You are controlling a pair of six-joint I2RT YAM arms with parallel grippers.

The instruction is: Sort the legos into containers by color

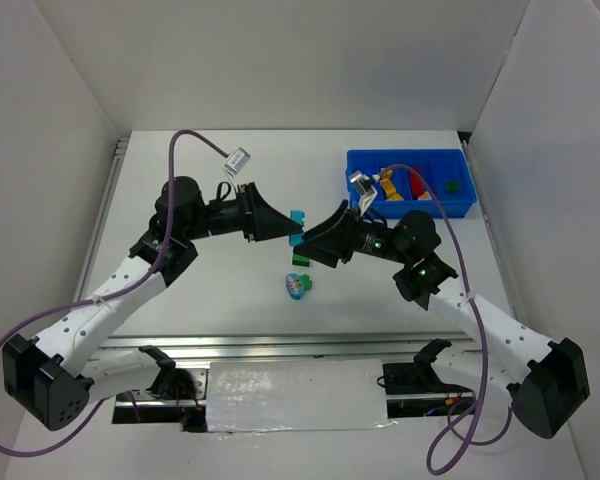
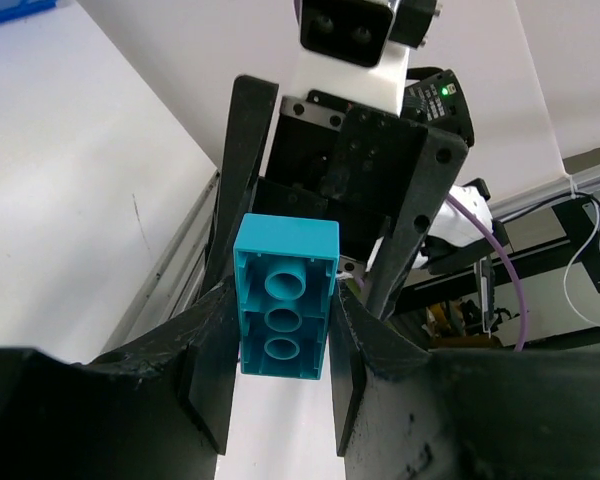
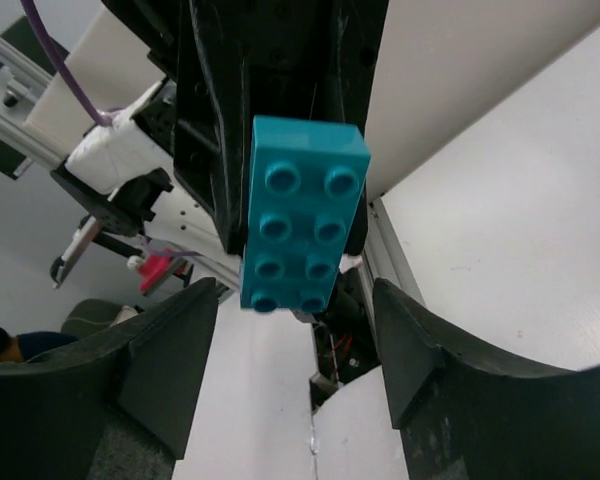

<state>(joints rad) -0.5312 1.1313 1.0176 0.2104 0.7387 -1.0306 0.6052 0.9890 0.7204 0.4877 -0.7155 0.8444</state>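
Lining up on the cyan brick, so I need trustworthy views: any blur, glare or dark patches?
Top external: even, soft light and no glare, but the cyan brick is tiny. Left wrist: the brick is sharp; the black left tool loses detail in shadow. Right wrist: the studs are crisp; the right tool in the foreground looks soft and dark.

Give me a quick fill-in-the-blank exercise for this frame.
1. The left gripper holds the cyan brick, its studs facing the ____ wrist camera.
2. The right gripper has its jaws ____ on either side of it.
3. The blue tray sits in the far ____ corner of the table.
Missing: right; open; right.
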